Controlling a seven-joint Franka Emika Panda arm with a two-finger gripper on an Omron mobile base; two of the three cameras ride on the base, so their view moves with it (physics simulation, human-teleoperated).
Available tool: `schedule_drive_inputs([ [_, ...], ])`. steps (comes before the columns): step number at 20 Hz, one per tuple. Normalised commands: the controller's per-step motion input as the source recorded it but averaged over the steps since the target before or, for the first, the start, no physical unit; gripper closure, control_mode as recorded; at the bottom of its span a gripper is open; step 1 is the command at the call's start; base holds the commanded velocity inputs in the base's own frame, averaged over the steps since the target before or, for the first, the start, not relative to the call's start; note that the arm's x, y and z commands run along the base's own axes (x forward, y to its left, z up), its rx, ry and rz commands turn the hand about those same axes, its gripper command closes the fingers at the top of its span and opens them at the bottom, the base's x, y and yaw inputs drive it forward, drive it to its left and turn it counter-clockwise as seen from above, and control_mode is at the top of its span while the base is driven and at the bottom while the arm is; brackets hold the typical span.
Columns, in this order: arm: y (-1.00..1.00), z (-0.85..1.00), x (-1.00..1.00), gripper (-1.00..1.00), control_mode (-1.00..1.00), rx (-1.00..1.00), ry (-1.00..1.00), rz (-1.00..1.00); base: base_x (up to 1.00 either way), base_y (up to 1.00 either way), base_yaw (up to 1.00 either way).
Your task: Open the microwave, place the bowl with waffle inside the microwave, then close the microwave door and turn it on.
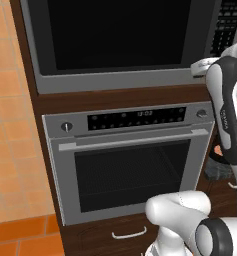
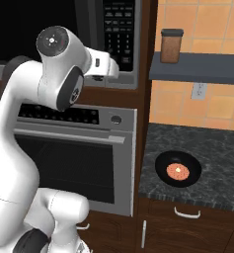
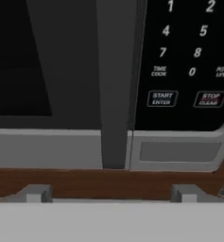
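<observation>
The microwave [image 1: 115, 40] is built in above the oven, and its dark glass microwave door [image 3: 42, 61] is shut. In the hand view the slim dark vertical handle [image 3: 114, 94] runs down the middle, with the keypad [image 3: 189, 52] to its right. My gripper [image 3: 109, 194] is open; its two fingertips [image 3: 33, 194] stand wide apart just below the handle's lower end, with nothing between them. From the right base view my hand [image 2: 107, 65] is up at the microwave's lower right corner. The black bowl [image 2: 177, 169] with the waffle [image 2: 178, 172] sits on the dark counter to the right.
A silver oven [image 1: 130, 160] with a bar handle [image 1: 132, 140] and knobs sits under the microwave. On a grey shelf [image 2: 197, 66] above the counter [image 2: 217, 148] stands a brown jar [image 2: 171, 45]. Drawers with handles lie below. Orange tiles cover the wall.
</observation>
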Motion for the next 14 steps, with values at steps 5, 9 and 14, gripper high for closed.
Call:
schedule_drive_inputs([
  [5, -0.2, 0.0, 0.46, -1.0, -1.0, 0.01, 0.0, -0.06, 0.0, 0.0, 0.0],
  [9, -0.06, 0.0, 0.56, -1.0, -1.0, 0.01, 0.0, 0.0, 0.0, 0.0, 0.0],
  [14, 0.03, -0.02, 0.49, -1.0, -1.0, 0.0, -0.02, 0.0, 0.0, 0.0, 0.0],
])
